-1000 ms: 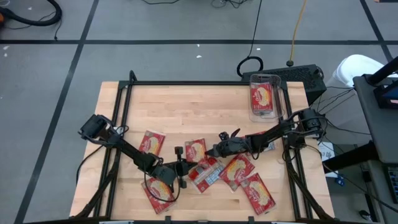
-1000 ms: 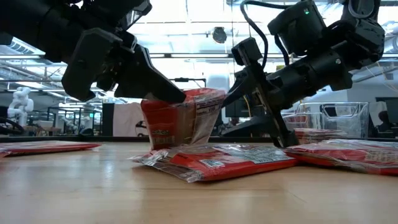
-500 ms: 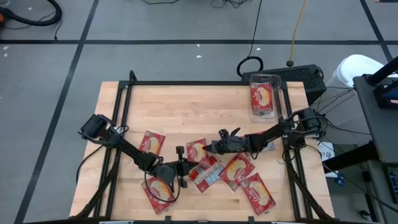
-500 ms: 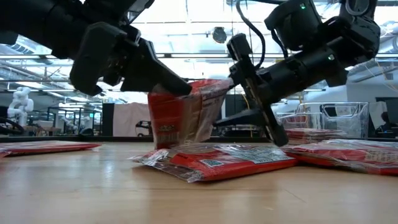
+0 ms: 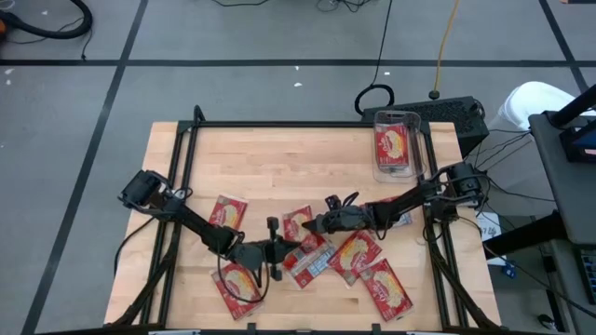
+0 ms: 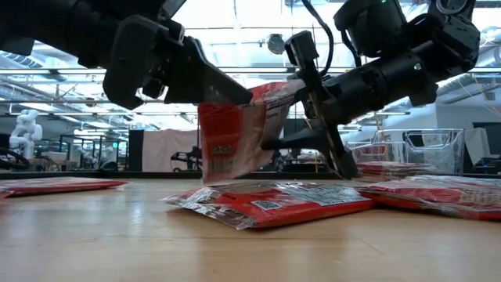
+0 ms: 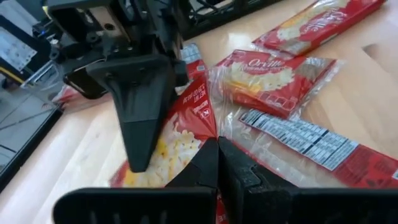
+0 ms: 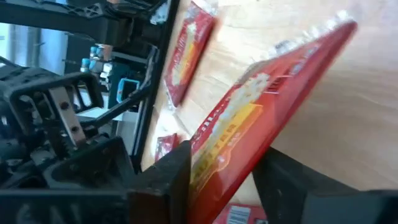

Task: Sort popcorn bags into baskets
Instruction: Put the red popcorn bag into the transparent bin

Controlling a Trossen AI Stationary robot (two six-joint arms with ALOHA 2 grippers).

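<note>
The popcorn bags are red packets with yellow-cream ovals. One bag (image 5: 298, 221) (image 6: 231, 141) stands on edge over the near-middle pile, between both grippers. My left gripper (image 5: 279, 247) (image 7: 217, 155) is shut on it from the left. My right gripper (image 5: 315, 221) (image 8: 224, 180) is open at the bag's right side, one finger on either face of the bag (image 8: 249, 124). Whether its bottom edge still rests on the pile, I cannot tell. The basket (image 5: 414, 154), a clear tub at the far right, holds one bag. My left gripper pinches the bag's upper corner (image 7: 208, 124) (image 6: 258, 94) between its two shut fingers, coming in slanting down from the table's left. The bag hangs upright below that corner, its printed face toward the left wrist camera. My right gripper: whether a finger (image 8: 171, 177) touches the bag, I cannot tell.
Several more bags lie flat: one (image 5: 226, 214) left of the grippers, one (image 5: 240, 284) under my left arm, a pile (image 5: 312, 261) below the held bag, and others (image 5: 354, 253) (image 5: 389, 288) toward the near right. The far half of the table (image 5: 279, 158) is bare wood.
My left gripper has moved up and toward the table's right, still shut on the bag's corner. The bag has risen off the pile and shifted right, staying upright. My right gripper has risen and edged toward the left alongside it, its fingers still apart.
</note>
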